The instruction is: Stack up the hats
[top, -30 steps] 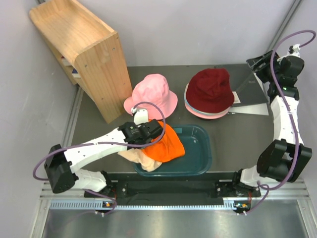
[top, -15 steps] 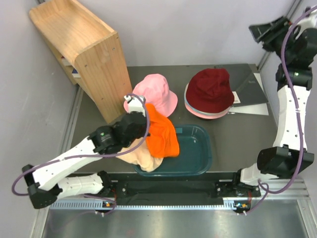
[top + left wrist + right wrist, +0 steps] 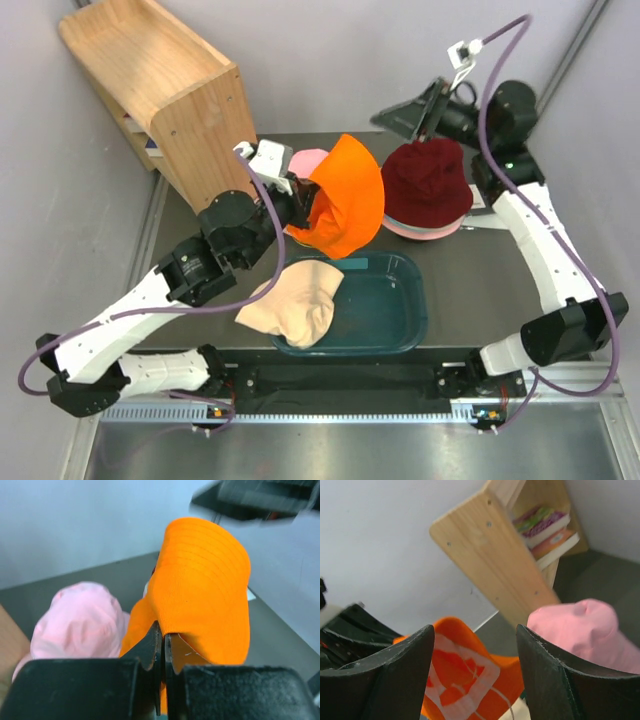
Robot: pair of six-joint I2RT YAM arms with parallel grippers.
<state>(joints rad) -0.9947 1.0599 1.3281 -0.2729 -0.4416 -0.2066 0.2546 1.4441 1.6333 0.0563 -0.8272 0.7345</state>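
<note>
I'm watching the left gripper [image 3: 163, 639] pinching the orange hat [image 3: 345, 195] by a fold of fabric, both fingers pressed together on it. The hat is hanging in the air over the table, between the pink hat [image 3: 80, 615] and the maroon hat [image 3: 430, 180]. The maroon hat is sitting on top of 1 stack [image 3: 400, 228] at the far right. The peach hat [image 3: 295, 305] is lying crumpled over the near-left rim of the teal tub [image 3: 395, 310]. The right gripper [image 3: 474, 645] is hovering high above the table's far edge, its 2 fingers spread wide and gripping nothing, facing the wooden shelf [image 3: 170, 100].
</note>
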